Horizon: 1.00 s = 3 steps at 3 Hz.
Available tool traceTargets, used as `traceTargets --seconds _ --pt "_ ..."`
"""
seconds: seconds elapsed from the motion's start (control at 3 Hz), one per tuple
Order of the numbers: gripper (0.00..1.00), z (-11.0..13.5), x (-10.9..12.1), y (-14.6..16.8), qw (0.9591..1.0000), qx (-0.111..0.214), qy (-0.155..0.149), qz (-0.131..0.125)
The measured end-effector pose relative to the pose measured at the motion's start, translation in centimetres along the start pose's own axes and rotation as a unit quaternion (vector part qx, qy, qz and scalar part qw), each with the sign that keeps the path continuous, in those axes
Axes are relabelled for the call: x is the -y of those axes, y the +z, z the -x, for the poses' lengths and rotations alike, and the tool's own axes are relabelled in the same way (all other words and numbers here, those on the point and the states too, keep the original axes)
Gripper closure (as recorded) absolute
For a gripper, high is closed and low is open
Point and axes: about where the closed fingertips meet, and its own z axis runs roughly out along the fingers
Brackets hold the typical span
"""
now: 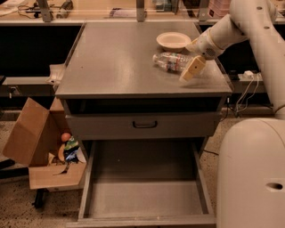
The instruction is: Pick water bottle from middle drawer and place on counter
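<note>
The water bottle (170, 61) lies on its side on the counter (116, 62), just in front of the cream bowl (173, 41). My gripper (192, 67) reaches in from the right and is open at the bottle's right end, low over the counter's right side. The middle drawer (142, 196) is pulled open below, and its grey floor holds nothing.
A closed grey drawer front with a black handle (144, 124) sits above the open drawer. An open cardboard box (40, 151) with small items stands on the floor at left. My white base (251, 173) is at the right. A cluttered bench (89, 11) runs behind.
</note>
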Motion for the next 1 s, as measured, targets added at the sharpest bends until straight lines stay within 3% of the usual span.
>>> traceTargets --seconds 1.0 --pt "0.0 3.4 2.0 -4.4 0.9974 0.029 -0.041 -0.051"
